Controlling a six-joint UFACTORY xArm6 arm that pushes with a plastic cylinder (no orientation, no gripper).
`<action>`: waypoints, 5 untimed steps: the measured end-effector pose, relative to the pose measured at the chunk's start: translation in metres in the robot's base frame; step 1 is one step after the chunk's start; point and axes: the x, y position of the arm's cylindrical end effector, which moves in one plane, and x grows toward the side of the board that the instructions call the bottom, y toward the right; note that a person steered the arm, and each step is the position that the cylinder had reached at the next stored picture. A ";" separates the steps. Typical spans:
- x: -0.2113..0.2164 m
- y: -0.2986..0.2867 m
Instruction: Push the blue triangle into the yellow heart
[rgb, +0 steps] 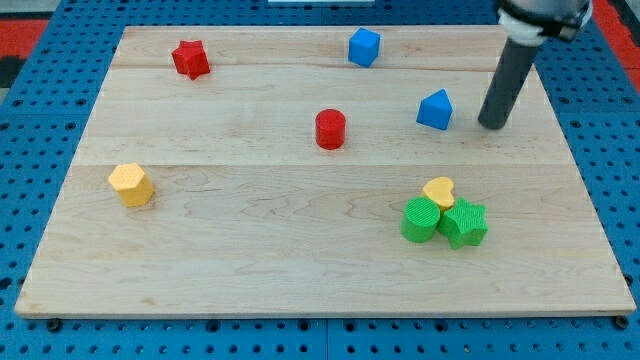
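Note:
The blue triangle (434, 110) lies on the wooden board at the view's right, upper half. The yellow heart (439, 190) lies below it, toward the view's bottom, touching a green cylinder (420, 220) and a green star (465, 223). My tip (491, 124) rests on the board just to the right of the blue triangle, a small gap apart from it. The rod rises up and to the right out of the view's top.
A blue cube (364, 47) sits near the view's top. A red cylinder (330, 129) is at the board's middle. A red star (190, 59) is at the top left. A yellow hexagon (131, 184) is at the left. The board's right edge (578, 170) is near my tip.

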 end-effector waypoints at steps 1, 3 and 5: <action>-0.028 -0.044; 0.028 -0.087; 0.013 -0.118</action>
